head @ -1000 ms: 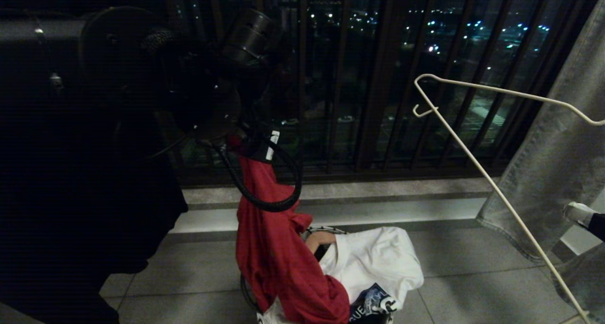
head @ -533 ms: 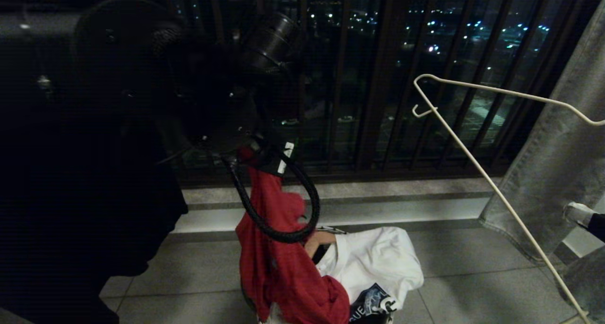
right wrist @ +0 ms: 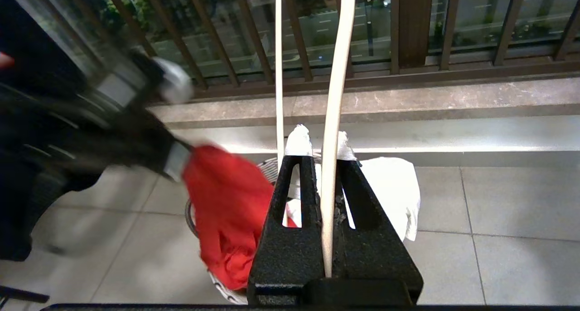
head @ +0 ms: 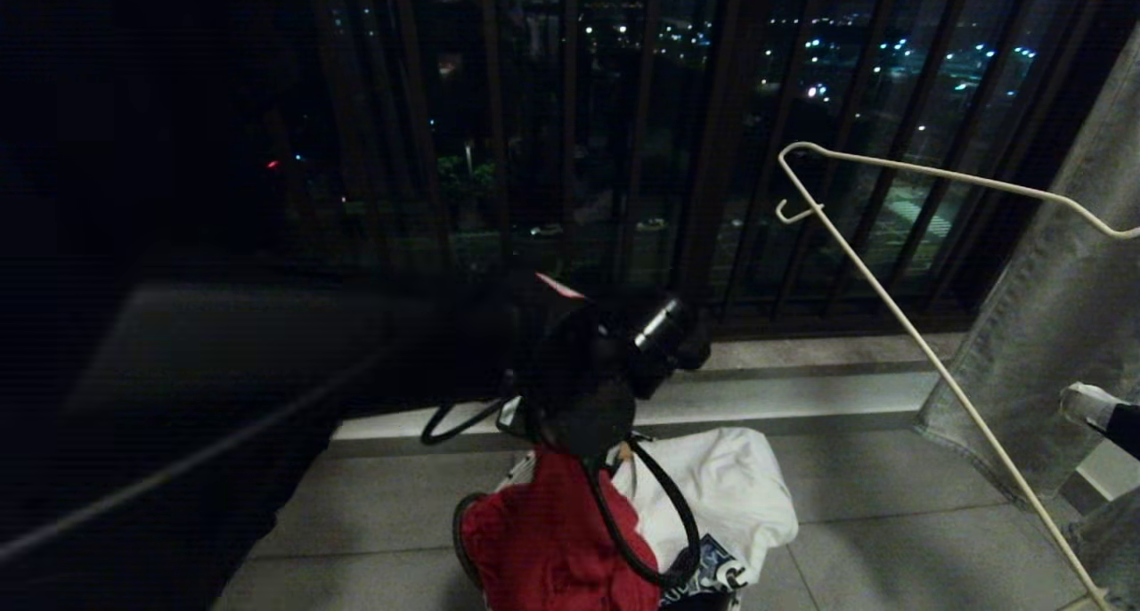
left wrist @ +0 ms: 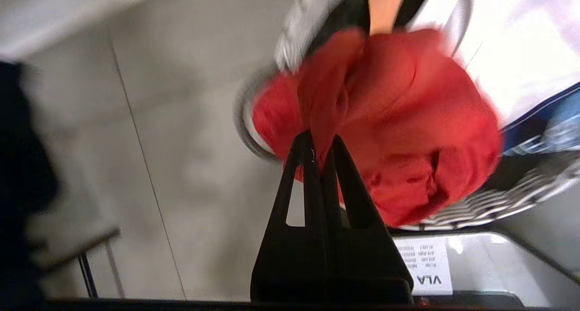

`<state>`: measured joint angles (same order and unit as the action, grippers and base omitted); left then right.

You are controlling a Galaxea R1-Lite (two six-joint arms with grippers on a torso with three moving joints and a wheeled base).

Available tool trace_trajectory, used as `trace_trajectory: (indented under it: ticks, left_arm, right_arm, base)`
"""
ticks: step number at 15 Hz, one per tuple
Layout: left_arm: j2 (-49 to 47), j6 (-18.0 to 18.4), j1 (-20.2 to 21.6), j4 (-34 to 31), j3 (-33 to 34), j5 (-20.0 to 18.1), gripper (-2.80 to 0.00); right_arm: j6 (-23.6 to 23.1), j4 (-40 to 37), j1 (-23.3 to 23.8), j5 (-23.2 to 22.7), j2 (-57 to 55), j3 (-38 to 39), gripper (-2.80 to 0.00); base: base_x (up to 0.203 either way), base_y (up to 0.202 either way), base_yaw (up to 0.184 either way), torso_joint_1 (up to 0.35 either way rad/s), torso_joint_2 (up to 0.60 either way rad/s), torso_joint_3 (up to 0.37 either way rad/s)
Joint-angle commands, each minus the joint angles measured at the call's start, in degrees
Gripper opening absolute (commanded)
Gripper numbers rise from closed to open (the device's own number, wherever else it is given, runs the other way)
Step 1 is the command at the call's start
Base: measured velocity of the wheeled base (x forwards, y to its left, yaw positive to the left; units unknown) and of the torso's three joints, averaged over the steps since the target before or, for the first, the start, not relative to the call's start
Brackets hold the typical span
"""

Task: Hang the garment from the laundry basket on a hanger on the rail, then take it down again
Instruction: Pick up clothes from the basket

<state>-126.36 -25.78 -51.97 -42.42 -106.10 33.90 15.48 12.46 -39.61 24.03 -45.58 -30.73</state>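
Garment (left wrist: pixel 389 120) lowered back onto basket (left wrist: pixel 476 206) by clamped left end effector (left wrist: pixel 319 141); right end effector (right wrist: pixel 319 159), closed, holds hanger (head: pixel 891 304); takedown nearly complete.

Grey floor tiles (head: pixel 891 522) (night-dark barred window (head: pixel 623 148))

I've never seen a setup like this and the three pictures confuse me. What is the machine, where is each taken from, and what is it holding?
It is a two-armed robot on a tiled balcony floor at night. One picture looks down from its head; the other two come from cameras on its wrists, just behind the black fingers. The left gripper is shut on the red T-shirt, which is bunched on the round laundry basket beside a white T-shirt. The right gripper is shut on a thin white wire hanger, holding it up at the right, in front of the dark window bars. Grey denim hangs at the far right.
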Motion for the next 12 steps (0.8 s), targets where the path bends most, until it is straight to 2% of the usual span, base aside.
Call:
trace_trajectory:
  ticks: [1,4,8,12]
  left_arm:
    - [-6.48,-3.49,-1.52,-0.13,4.11,0.03,-2.8]
    - [-6.35,-6.05,-4.04,2.86,13.49,-4.19,-2.8]
    - [-6.14,-7.49,-7.32,9.45,25.74,-5.61,-2.8]
    - [-5.7,-8.67,-11.61,14.52,32.32,-8.07,-2.8]
  right_arm:
    - [0.07,0.11,-0.03,0.14,-0.36,0.14,-2.8]
    - [0.16,0.11,-0.03,0.14,-0.59,0.23,-2.8]
    - [0.16,0.2,-0.03,0.14,-0.78,0.41,-2.8]
    - [0.16,2.13,-0.03,0.14,-2.49,1.53,-2.8]
  base:
    - [0.0,0.0,0.0,0.0,0.0,0.0]
    - [0.0,0.0,0.0,0.0,0.0,0.0]
    - [0.0,0.0,0.0,0.0,0.0,0.0]
    - [0.0,0.0,0.0,0.0,0.0,0.0]
